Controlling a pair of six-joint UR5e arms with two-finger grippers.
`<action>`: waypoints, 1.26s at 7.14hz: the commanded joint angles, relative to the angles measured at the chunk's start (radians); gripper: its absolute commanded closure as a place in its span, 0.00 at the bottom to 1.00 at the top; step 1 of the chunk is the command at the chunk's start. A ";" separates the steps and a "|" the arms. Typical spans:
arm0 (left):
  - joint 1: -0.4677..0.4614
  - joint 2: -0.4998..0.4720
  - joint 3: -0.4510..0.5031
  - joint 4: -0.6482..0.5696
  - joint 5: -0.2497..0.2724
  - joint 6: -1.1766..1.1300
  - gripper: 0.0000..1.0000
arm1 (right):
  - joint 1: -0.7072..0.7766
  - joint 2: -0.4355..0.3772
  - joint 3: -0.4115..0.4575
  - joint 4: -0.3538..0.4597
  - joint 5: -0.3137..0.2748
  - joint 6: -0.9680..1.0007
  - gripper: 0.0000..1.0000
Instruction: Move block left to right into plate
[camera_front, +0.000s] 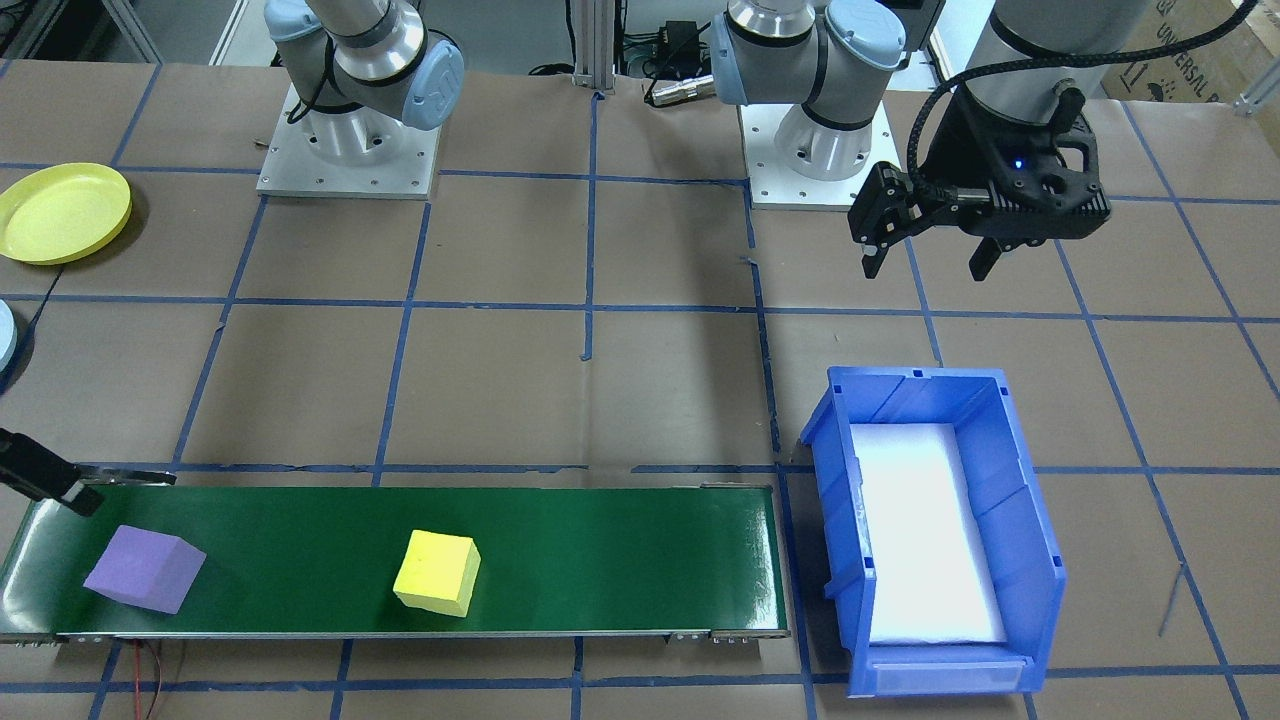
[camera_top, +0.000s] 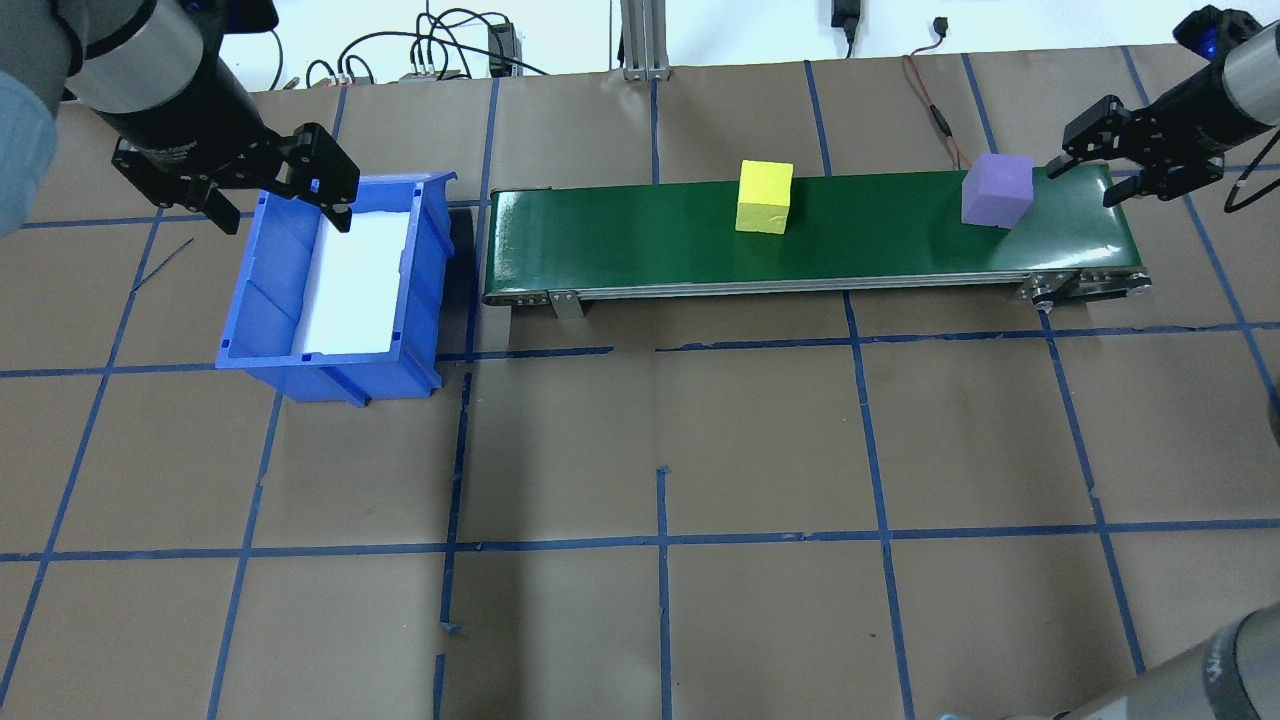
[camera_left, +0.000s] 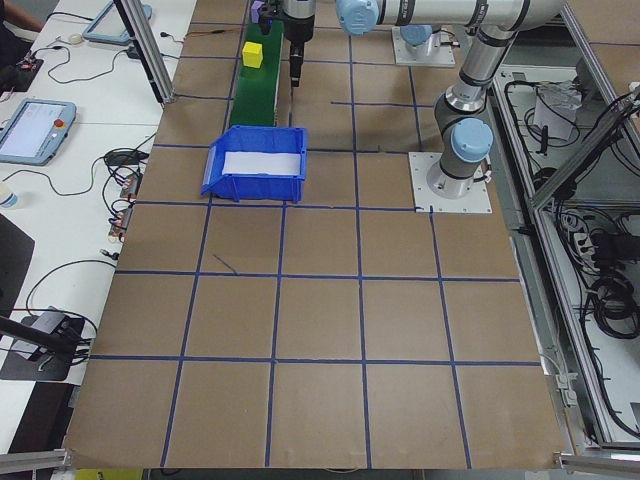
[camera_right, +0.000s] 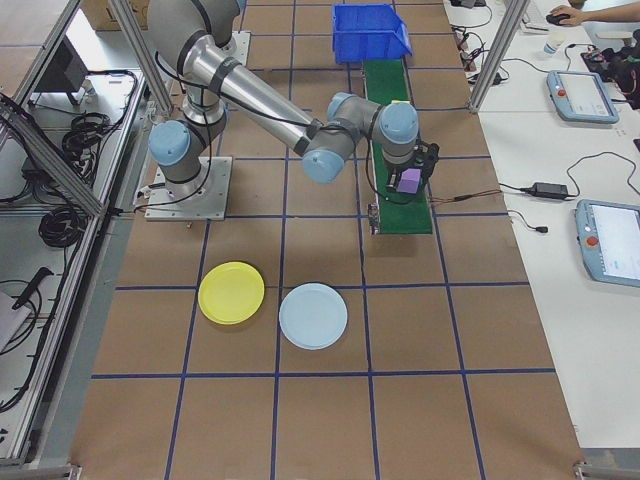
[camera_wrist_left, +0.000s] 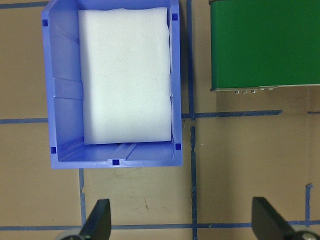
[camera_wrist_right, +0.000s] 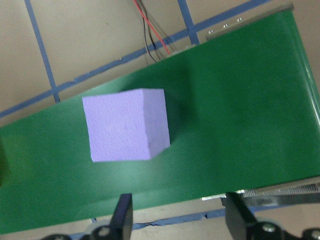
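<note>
A purple block (camera_front: 145, 568) (camera_top: 997, 190) lies near the right-arm end of the green conveyor belt (camera_front: 600, 560) (camera_top: 880, 230). Further along the belt, near its middle, is a yellow block (camera_front: 437, 572) (camera_top: 765, 196). My right gripper (camera_top: 1085, 183) (camera_wrist_right: 180, 215) hangs open just off that belt end. In the right wrist view the purple block (camera_wrist_right: 125, 131) lies ahead of the fingers, not between them. My left gripper (camera_front: 925, 250) (camera_top: 282, 220) (camera_wrist_left: 182, 222) is open and empty, above the table beside the blue bin (camera_front: 830, 480). A yellow plate (camera_front: 62, 212) (camera_right: 231, 292) lies on the table.
The blue bin (camera_top: 270, 260) (camera_wrist_left: 62, 100) with a white pad inside stands off the belt's other end. A light blue plate (camera_right: 313, 315) lies beside the yellow one. Red wires (camera_wrist_right: 150, 30) run past the belt end. A desk with tablets stands along one side of the table.
</note>
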 joint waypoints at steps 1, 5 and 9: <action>0.000 -0.001 -0.001 0.000 0.000 0.001 0.00 | 0.015 0.065 -0.025 -0.084 0.018 0.125 0.11; 0.000 -0.001 -0.001 0.000 0.000 0.001 0.00 | 0.052 0.151 -0.018 -0.177 -0.099 0.125 0.21; 0.000 -0.002 -0.001 0.000 -0.001 0.001 0.00 | 0.034 0.076 -0.013 -0.172 -0.291 -0.016 0.76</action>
